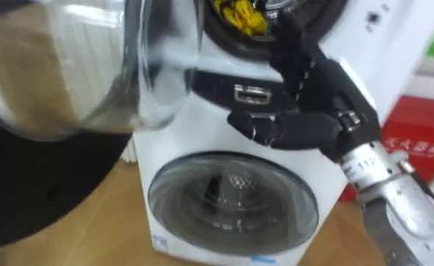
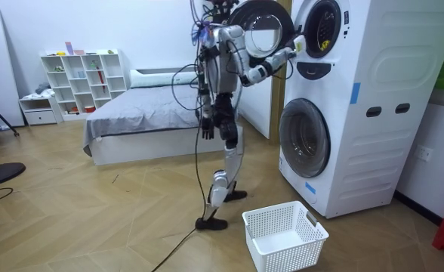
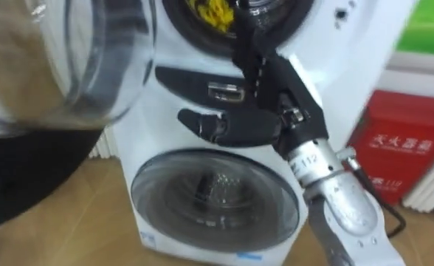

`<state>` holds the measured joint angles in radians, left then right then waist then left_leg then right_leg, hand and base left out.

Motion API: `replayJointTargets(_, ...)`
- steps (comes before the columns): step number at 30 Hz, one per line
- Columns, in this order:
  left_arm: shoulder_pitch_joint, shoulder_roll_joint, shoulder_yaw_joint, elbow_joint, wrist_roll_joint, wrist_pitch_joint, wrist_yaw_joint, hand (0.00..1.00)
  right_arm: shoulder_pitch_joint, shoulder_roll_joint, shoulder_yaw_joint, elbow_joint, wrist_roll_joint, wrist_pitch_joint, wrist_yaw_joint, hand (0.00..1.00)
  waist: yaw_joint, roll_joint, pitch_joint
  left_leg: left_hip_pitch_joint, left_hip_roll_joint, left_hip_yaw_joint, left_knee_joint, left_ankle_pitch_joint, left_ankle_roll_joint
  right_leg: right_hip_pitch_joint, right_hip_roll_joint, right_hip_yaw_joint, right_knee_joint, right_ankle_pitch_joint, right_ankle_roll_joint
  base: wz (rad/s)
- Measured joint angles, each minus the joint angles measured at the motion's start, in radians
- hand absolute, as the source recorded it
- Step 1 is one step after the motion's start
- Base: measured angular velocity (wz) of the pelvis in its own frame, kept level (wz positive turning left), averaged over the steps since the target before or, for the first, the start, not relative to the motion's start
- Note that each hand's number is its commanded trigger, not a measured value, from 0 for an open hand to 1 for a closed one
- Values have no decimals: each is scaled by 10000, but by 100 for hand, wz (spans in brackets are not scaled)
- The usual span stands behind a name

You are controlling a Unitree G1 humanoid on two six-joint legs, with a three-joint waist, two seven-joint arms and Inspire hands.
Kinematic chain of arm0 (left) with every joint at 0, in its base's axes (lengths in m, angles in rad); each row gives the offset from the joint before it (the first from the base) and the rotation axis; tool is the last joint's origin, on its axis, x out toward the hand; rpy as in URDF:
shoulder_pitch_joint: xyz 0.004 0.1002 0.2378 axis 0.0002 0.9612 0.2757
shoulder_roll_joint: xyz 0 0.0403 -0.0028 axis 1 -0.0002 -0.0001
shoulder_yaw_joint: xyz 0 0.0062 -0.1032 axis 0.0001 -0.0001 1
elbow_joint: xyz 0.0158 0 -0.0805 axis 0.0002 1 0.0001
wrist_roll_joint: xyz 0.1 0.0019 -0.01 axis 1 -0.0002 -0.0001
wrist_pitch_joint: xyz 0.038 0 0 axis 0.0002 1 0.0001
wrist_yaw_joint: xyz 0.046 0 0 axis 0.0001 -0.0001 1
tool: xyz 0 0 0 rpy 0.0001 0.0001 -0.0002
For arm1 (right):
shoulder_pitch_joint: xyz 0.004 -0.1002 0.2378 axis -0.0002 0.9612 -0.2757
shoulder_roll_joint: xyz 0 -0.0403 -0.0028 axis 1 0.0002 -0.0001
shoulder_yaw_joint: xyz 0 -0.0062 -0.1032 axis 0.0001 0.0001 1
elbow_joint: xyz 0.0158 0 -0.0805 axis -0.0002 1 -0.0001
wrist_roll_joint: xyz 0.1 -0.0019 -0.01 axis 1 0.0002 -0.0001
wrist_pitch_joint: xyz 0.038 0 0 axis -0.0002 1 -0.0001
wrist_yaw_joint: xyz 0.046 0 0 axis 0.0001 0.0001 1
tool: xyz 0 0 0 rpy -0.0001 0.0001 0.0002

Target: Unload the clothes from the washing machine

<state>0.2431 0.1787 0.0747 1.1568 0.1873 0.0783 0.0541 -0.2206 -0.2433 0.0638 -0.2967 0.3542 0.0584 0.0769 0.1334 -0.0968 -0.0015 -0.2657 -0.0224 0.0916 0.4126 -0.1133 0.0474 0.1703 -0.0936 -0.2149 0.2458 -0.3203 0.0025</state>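
Clothes [image 1: 239,16], a yellow bunch, lie inside the upper drum [image 1: 228,38] of the washer [image 2: 358,106], at the front of its mouth. My right hand [image 1: 317,111] is raised to that mouth with its fingers [image 1: 289,33] straight and apart, tips up at the lower rim just beside the yellow cloth, thumb jutting out towards my left. It holds nothing, and I cannot tell whether the tips touch the cloth. Just behind the palm is the dark panel [image 1: 217,81] between the two drums. Below it the lower door [image 1: 232,199] is closed, its glass grey. The upper door [image 1: 91,66] is swung wide open on my left, its clear bowl close to the camera. A red box [image 1: 416,140] stands on the floor to the right of the washer.

In the room view I stand upright in front of the washer with the right arm lifted to the upper drum. My left hand [image 2: 207,130] hangs at my hip; it is open. A white basket [image 2: 286,234] sits on the wooden floor near my feet, in front of the washer. Behind me are a bed [image 2: 146,113] and a white shelf [image 2: 82,79].
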Motion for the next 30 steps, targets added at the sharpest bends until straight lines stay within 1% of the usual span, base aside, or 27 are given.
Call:
replayJointTargets(1,-160,39,2,-2,-46,-3,39,0,1,0,4,0,-24,-34,-149,0,-34,38,41,-16,-46,252,476,-253,144,81,-156,275,239,-66,121,-14)
replayJointTargets(2,-260,76,-38,-4,-300,-3,68,0,0,-2,30,0,-25,-49,-212,0,-37,119,87,110,-89,477,650,-438,226,28,-347,369,855,-138,247,-19)
replayJointTargets(3,-316,91,-41,-11,-434,-2,72,0,1,1,30,0,-37,-67,-233,0,-34,168,106,262,-120,579,598,-536,308,-68,-456,331,1294,-152,273,-11)
replayJointTargets(4,-454,140,-28,-13,-514,-2,98,0,8,-15,7,4,-107,-180,-324,0,-148,217,111,575,-245,761,309,-732,423,-382,-706,263,2307,-163,301,15)
replayJointTargets(5,-705,212,-32,-7,-550,6,150,0,35,-55,-86,13,-101,-327,-388,0,-320,233,134,886,-396,777,6,-933,439,-713,-949,220,3217,-73,462,20)
replayJointTargets(6,-770,247,-63,3,-588,9,185,0,63,-84,-94,17,-101,-387,-454,0,-329,221,146,1041,-464,832,-62,-975,506,-911,-1077,258,3695,54,642,0)
replayJointTargets(7,-968,308,-194,-31,-605,10,279,0,64,-86,-84,41,-118,-391,-536,0,-256,261,147,1377,-530,910,-308,-1052,586,-1246,-1237,361,4563,536,807,-14)
replayJointTargets(8,-1078,348,-196,-41,-605,10,330,0,79,-109,-91,102,-141,-412,-521,0,-316,459,147,1685,-556,817,-597,-1089,646,-1522,-1179,459,5123,905,776,-16)
replayJointTargets(9,-1182,353,-201,-59,-605,8,379,0,94,-149,-94,107,-100,-433,-527,0,-325,468,108,1807,-552,728,-734,-1099,662,-1680,-1118,575,5227,815,758,0)
replayJointTargets(10,-1340,371,-210,-82,-553,-42,499,0,107,-212,-93,109,-87,-438,-511,0,-287,516,93,2011,-485,699,-997,-1088,670,-2157,-981,712,5347,408,682,0)
replayJointTargets(11,-1689,423,-242,-40,-570,-101,514,0,247,-221,-172,136,-100,-418,-515,0,-146,623,131,2241,-375,674,-1156,-1088,670,-2626,-733,786,5132,142,601,8)
replayJointTargets(12,-1737,450,-251,-58,-596,-225,529,0,252,-209,-160,172,-111,-335,-508,0,-139,664,127,2350,-327,591,-1232,-1088,670,-2807,-588,825,4872,73,562,22)
replayJointTargets(13,-1753,499,-303,-124,-671,-494,547,0,252,-208,-128,159,-118,-250,-416,0,-161,693,132,2563,-257,495,-1417,-1082,661,-3168,-341,890,4111,59,485,28)
replayJointTargets(14,-1737,508,-403,-152,-764,-593,560,0,248,-213,-84,108,-192,-244,-404,0,-153,700,132,2715,-239,459,-1511,-1084,655,-3387,-158,1053,3011,258,355,25)
replayJointTargets(15,-1718,474,-402,-132,-765,-595,560,0,246,-213,-69,96,-305,-244,-408,0,-153,697,128,2802,-249,452,-1571,-1088,649,-3458,-81,1151,2389,478,340,20)
replayJointTargets(16,-1643,400,-386,-69,-751,-592,559,0,246,-226,-70,71,-506,-245,-426,0,-185,658,104,2958,-261,453,-1636,-1151,555,-3542,42,1315,1442,1294,329,37)
replayJointTargets(17,-1551,360,-380,-62,-737,-572,570,0,325,-252,-73,72,-511,-245,-455,0,-337,726,81,3152,-235,429,-1791,-1223,465,-3449,146,1353,1156,2121,239,36)
replayJointTargets(18,-1434,332,-380,-71,-732,-566,572,0,359,-272,-69,73,-499,-243,-461,0,-361,759,-17,3233,-173,414,-1902,-1221,453,-3357,222,1327,1070,2161,242,12)
replayJointTargets(19,-1282,323,-358,-68,-717,-558,585,0,281,-338,-75,64,-427,-247,-457,0,-264,843,-10,3390,-29,473,-2090,-1252,362,-3169,401,1328,755,2232,145,-19)
replayJointTargets(20,-1169,338,-342,-4,-693,-548,641,0,231,-346,-77,64,-337,-250,-447,0,-185,902,13,3512,106,508,-2222,-1258,275,-2997,545,1331,474,2329,86,-23)
replayJointTargets(21,-1128,348,-341,43,-653,-540,654,0,229,-349,-76,64,-289,-250,-415,0,-182,915,20,3582,158,502,-2281,-1252,237,-2906,635,1330,336,2362,57,-10)
replayJointTargets(22,-1004,347,-340,58,-639,-489,656,0,228,-344,-63,46,-221,-257,-292,0,-181,924,22,3660,263,504,-2363,-1277,155,-2761,782,1320,126,2412,-2,-9)
replayJointTargets(23,-890,340,-348,64,-640,-424,649,0,227,-345,-42,4,-69,-258,-162,0,-155,907,11,3697,349,557,-2381,-1320,81,-2730,908,1336,60,2433,-37,-14)
replayJointTargets(26,-654,265,-336,107,-641,-368,634,0,235,-343,50,-63,205,-253,111,0,-160,887,15,3825,481,656,-2456,-1380,-22,-2571,1079,1333,-131,2479,-110,-15)
replayJointTargets(29,-524,22,-323,89,-674,-324,631,0,232,-343,45,-113,519,-254,136,0,-180,834,11,3807,546,649,-2507,-1406,-67,-2541,1152,1327,-249,2501,-144,0)
replayJointTargets(30,-522,-13,-323,73,-685,-319,630,0,232,-343,44,-128,584,-253,136,0,-190,824,12,3806,551,649,-2509,-1408,-71,-2543,1157,1326,-250,2501,-144,0)
